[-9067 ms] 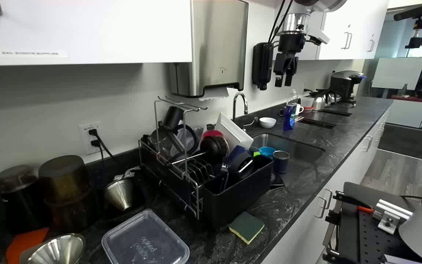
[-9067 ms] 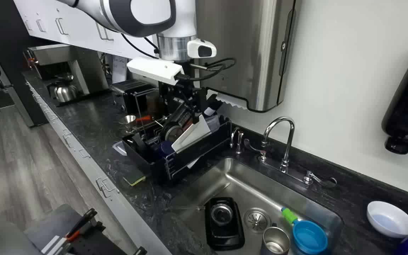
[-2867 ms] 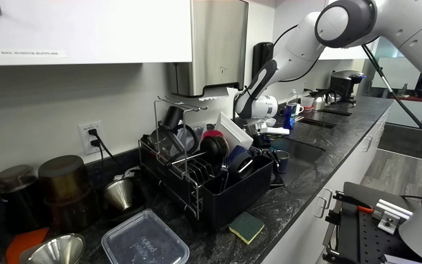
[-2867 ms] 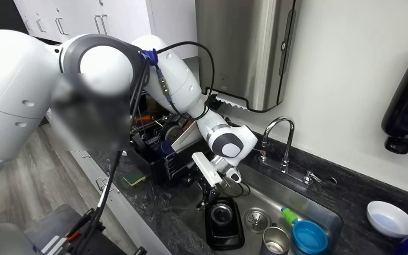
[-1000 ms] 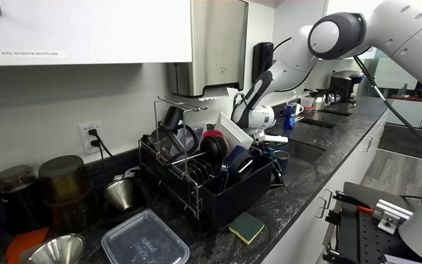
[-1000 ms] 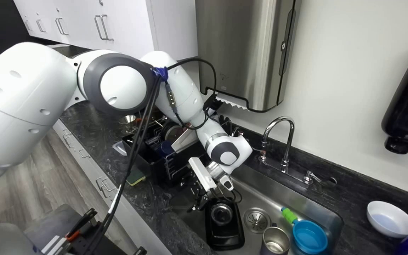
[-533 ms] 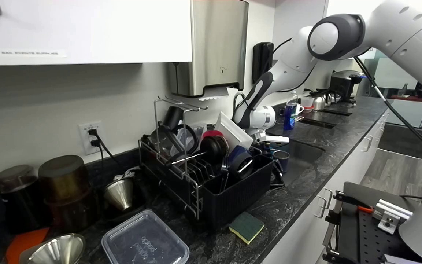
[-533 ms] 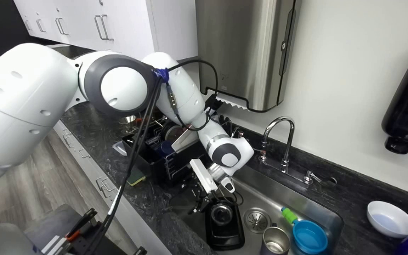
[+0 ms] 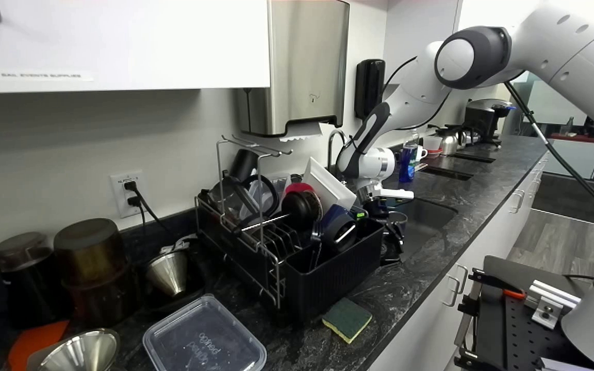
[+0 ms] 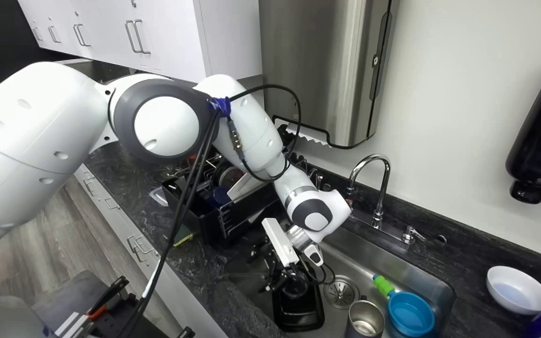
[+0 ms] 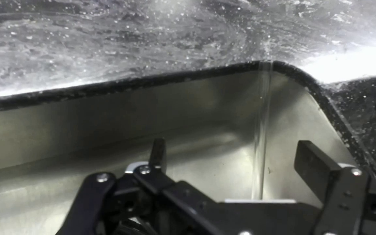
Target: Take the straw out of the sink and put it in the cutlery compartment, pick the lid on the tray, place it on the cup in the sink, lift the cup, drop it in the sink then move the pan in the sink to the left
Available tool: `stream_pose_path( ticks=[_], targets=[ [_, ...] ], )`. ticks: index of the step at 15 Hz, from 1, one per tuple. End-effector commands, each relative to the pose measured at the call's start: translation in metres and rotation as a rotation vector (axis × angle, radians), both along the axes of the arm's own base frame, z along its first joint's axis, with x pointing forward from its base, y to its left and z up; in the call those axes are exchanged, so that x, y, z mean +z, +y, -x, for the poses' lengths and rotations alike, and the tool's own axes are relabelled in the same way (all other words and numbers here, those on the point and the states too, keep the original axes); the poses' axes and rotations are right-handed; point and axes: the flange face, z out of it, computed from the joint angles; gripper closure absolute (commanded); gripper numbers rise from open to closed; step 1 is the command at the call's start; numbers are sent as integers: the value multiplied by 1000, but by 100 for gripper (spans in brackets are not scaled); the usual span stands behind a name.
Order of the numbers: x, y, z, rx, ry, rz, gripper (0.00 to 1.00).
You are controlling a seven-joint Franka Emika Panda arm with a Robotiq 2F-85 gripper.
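The jaws stand apart at the sink (image 11: 77, 130), with the clear straw (image 11: 262, 130) leaning unheld in its corner. Closing off-centre could knock the thin straw flat, and reaching deeper might jam them against the sink.

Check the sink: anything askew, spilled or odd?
The clear straw looks askew: in the wrist view it slants up from the sink, seemingly propped on its dark rim near a corner rather than lying flat. No spill or damage shows.
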Motion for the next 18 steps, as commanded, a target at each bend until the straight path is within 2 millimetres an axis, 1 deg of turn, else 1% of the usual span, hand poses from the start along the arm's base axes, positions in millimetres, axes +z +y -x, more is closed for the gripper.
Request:
stream_pose_path(
  ticks=[1, 7, 10, 13, 18],
  targets=[
    [-3, 5, -5, -4, 8, -13, 0],
    [-8, 26, -15, 53, 19, 4, 0],
    [-14, 35, -16, 103, 36, 38, 0],
    [-19, 39, -14, 134, 60, 62, 0],
    [-20, 43, -12, 179, 76, 86, 0]
  ],
)
